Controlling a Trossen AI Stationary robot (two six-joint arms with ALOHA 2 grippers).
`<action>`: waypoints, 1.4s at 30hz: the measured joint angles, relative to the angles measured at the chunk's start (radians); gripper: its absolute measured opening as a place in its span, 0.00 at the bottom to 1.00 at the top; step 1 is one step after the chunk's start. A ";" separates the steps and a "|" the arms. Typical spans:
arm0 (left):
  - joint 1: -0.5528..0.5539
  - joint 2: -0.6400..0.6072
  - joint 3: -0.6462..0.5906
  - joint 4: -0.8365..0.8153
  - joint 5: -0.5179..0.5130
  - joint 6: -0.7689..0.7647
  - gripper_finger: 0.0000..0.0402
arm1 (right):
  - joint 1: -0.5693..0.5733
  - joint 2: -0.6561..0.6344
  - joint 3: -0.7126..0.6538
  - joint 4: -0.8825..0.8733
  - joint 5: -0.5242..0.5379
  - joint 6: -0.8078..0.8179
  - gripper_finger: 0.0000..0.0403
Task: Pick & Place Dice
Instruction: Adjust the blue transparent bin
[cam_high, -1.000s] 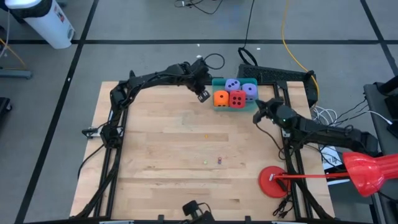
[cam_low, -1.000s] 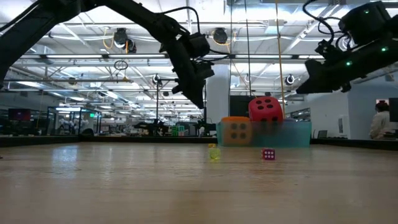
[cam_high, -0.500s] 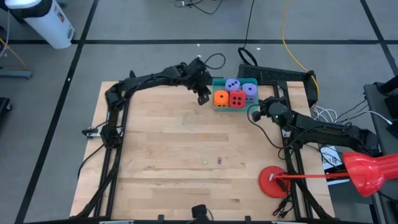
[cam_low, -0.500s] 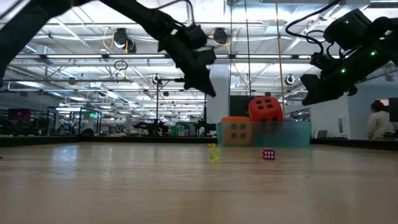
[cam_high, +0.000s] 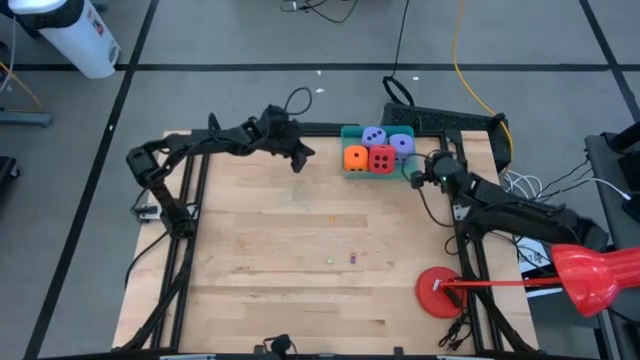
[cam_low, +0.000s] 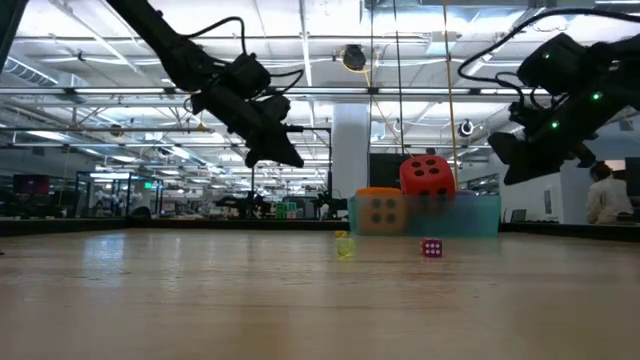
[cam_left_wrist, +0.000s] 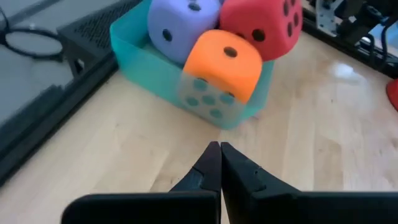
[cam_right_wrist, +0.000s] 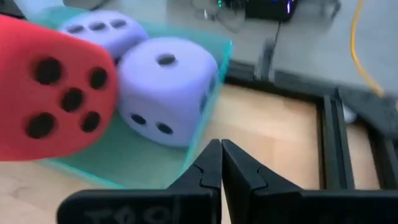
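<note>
Since a second ago, the left end effector has been drawn back from the teal bin toward the desk's left, while the right end effector has been lowered beside the bin's right end. All four dice are seen in the bin at the desk's far edge: the orange die, the red die and two lavender dice. Both end effectors are clenched and empty. The red die sits high and proud; judged from this, a brush from the nearby right arm could tip it out. Three tiny dice lie unattended mid-desk.
</note>
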 joint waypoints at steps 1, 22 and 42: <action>0.000 0.000 -0.005 0.003 -0.001 -0.007 0.00 | -0.022 0.005 0.000 -0.003 -0.031 0.015 0.00; -0.032 0.034 -0.009 -0.049 -0.061 0.017 0.01 | -0.233 0.370 0.000 0.375 -0.330 -0.063 0.00; -0.005 0.034 -0.009 -0.139 -0.108 0.051 0.01 | -0.243 0.652 0.051 0.648 -0.565 -0.214 0.00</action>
